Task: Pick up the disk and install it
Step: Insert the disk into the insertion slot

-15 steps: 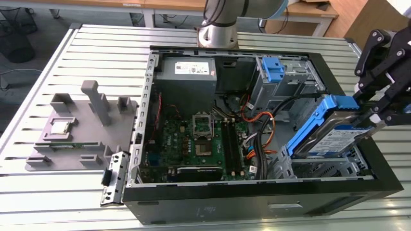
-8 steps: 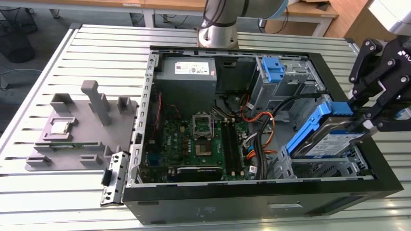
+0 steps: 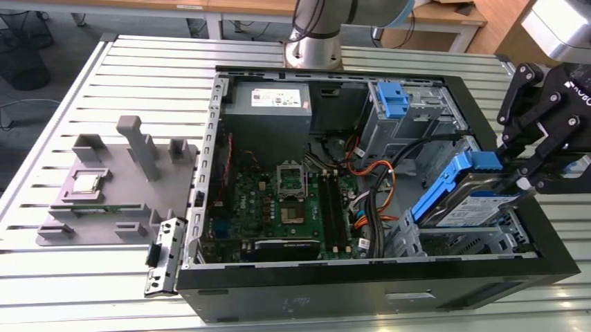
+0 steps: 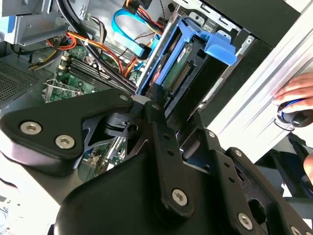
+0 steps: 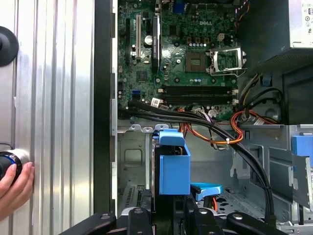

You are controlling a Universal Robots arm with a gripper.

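The disk (image 3: 466, 205) is a silver-grey drive in a blue carrier. It stands tilted, its lower end inside the metal drive bay (image 3: 489, 242) at the case's corner on the exterior view's right. My gripper (image 3: 519, 176) is shut on the raised end of the disk, beside the blue end tab (image 3: 480, 160). In the first wrist view the blue carrier (image 5: 173, 166) rises straight out from between my fingers (image 5: 142, 215), above the bay floor. In the second wrist view the disk (image 4: 188, 73) shows its connector edge just beyond the gripper (image 4: 178, 122).
The open black computer case (image 3: 369, 287) lies on a slatted metal table (image 3: 157, 62). Inside are the motherboard (image 3: 277, 200), power supply (image 3: 268, 100), orange and black cables (image 3: 378, 173), and a blue bracket (image 3: 392, 100). A grey fixture (image 3: 102, 187) holds a chip. A hand (image 5: 12, 183) rests outside the case.
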